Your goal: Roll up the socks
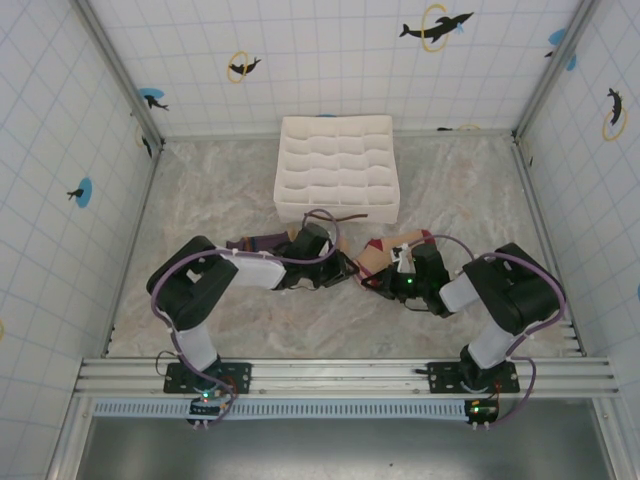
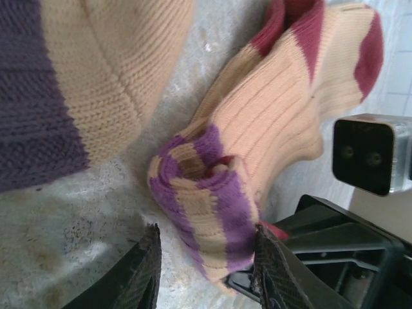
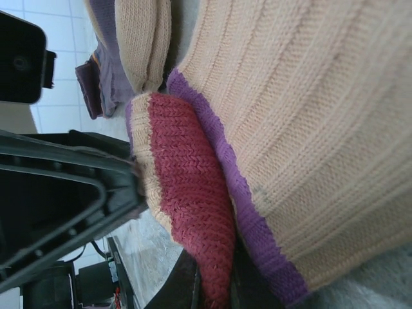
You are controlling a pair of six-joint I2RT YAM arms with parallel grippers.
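Left hand [image 2: 206, 254] stands part open astride the rolled striped cuff of the beige sock [image 2: 277, 109] (one finger touching it); right hand [image 3: 215, 286] is pinched tight on its red patch; purple sock [image 2: 38, 96] lies just beside, on the desk [image 2: 58, 244].

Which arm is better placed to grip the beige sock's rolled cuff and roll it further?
Probably left: the left claw stands open astride the rolled striped cuff. The right claw is shut on the dark red patch of the beige sock, pinning it.

Bright even diffuse light, faint shadows; wrist-view foregrounds soft, unfocused
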